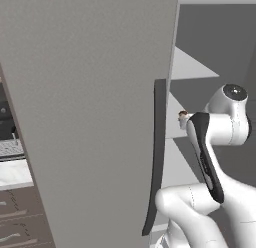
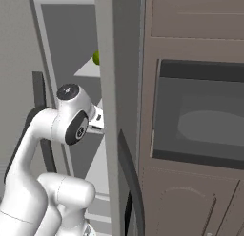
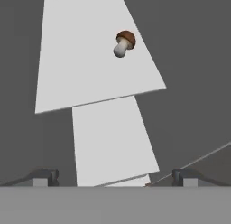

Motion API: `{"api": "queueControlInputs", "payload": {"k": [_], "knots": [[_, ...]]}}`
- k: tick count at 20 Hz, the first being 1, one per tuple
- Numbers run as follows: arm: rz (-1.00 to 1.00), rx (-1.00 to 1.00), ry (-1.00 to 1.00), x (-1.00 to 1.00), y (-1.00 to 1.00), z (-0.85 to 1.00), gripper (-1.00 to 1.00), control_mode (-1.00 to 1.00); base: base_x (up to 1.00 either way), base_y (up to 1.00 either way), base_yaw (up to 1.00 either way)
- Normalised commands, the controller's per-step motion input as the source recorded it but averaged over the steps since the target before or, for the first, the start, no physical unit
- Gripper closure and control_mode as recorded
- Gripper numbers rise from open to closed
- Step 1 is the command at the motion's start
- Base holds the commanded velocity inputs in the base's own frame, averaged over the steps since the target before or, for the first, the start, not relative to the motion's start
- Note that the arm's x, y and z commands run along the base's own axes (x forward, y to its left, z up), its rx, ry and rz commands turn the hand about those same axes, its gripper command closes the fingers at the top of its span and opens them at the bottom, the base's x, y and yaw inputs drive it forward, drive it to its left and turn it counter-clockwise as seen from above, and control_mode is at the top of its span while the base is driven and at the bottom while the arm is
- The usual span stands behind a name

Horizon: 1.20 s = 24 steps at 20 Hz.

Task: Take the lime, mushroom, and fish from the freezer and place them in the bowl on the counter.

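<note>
Pincer (image 3: 115, 177) spread wide, gripping nothing, inside the open freezer (image 1: 90, 117); mushroom (image 3: 124, 43) lies on a pale shelf (image 3: 85, 69) ahead, well apart from the fingertips (image 3: 45, 177); green blob on an upper shelf in right base view, probably the lime (image 2: 96, 57).

Matt grey freezer (image 1: 90, 117), seemingly smooth
</note>
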Motion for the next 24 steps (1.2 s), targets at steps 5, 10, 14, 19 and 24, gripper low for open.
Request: {"api": "queueControlInputs", "payload": {"k": [5,10,14,19,24], "knots": [[0.00,0.00,0.00,0.71,-0.05,-0.17,-1.00,-1.00,0.00,0.00,0.00],[0.00,0.00,0.00,0.74,-0.01,-0.24,-1.00,-1.00,0.00,0.00,0.00],[-0.01,0.00,0.00,0.61,-0.08,-0.31,-1.00,-1.00,0.00,0.00,0.00],[-0.01,0.02,0.00,0.53,-0.20,-0.26,-1.00,-1.00,0.00,0.00,0.00],[-0.03,0.00,0.00,0.44,-0.11,-0.09,-1.00,-1.00,0.00,0.00,0.00]]}}
